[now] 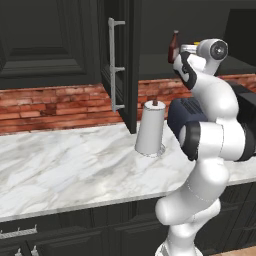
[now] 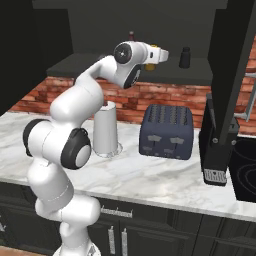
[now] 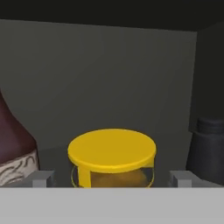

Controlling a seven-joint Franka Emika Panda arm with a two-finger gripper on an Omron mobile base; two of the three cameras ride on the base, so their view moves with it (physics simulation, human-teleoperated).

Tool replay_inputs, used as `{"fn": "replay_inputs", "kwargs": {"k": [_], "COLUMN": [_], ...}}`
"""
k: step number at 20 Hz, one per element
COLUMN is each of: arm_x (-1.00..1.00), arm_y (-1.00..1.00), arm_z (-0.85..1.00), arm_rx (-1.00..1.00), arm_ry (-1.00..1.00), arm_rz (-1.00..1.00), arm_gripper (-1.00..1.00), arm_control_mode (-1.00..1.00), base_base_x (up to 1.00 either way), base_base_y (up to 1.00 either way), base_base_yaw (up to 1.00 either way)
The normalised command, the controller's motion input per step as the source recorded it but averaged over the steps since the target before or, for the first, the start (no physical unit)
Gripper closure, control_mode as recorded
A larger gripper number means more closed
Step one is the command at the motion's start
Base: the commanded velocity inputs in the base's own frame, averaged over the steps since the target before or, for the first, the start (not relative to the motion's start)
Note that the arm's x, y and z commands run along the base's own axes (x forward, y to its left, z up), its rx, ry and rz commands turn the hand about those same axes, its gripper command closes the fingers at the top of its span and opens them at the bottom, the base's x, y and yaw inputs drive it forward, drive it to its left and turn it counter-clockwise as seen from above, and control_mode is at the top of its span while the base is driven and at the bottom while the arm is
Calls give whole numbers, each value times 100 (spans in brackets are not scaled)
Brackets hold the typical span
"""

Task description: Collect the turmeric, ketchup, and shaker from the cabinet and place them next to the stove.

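- The hand (image 3: 112, 177) is open: its two grey fingertips (image 3: 43, 178) stand wide apart, one on each side of the turmeric jar (image 3: 112, 157), and whether they touch it cannot be told.
- In the hand view the jar's yellow lid sits centred between the tips, on the cabinet shelf.
- The ketchup bottle (image 3: 13, 148) stands just beside the jar on one side, and the dark shaker (image 3: 209, 148) on the other.
- From the right base view the arm reaches up into the open cabinet (image 2: 150, 30), with the shaker (image 2: 185, 57) on the shelf beyond the hand.
- From the left base view the ketchup bottle (image 1: 173, 46) rises by the wrist.
- Lower down, on the marble surface (image 1: 65, 165), stand a paper towel roll (image 1: 150, 128) and a dark toaster (image 2: 165, 131).
- The cabinet door (image 1: 127, 60) is swung open, its silver bar handle (image 1: 114, 65) facing out.
- A brick wall (image 1: 50, 106) runs behind the surface.
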Motion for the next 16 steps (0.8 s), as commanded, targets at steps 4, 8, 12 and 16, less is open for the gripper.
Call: {"fn": "replay_inputs", "kwargs": {"k": [4, 8, 12, 16], "arm_x": [7, 6, 8, 2], "arm_y": [-7, -6, -1, 0], "arm_z": [0, 0, -3, -5], "arm_rx": [0, 0, -1, -3], "arm_ry": [0, 0, 0, 0], "arm_rz": [0, 0, 0, 0], "arm_gripper": [-100, -100, 100, 100], "arm_control_mode": [-100, -100, -100, -100], "base_base_x": [0, 0, 0, 0], "base_base_y": [0, 0, 0, 0], "base_base_yaw": [0, 0, 0, 0]}}
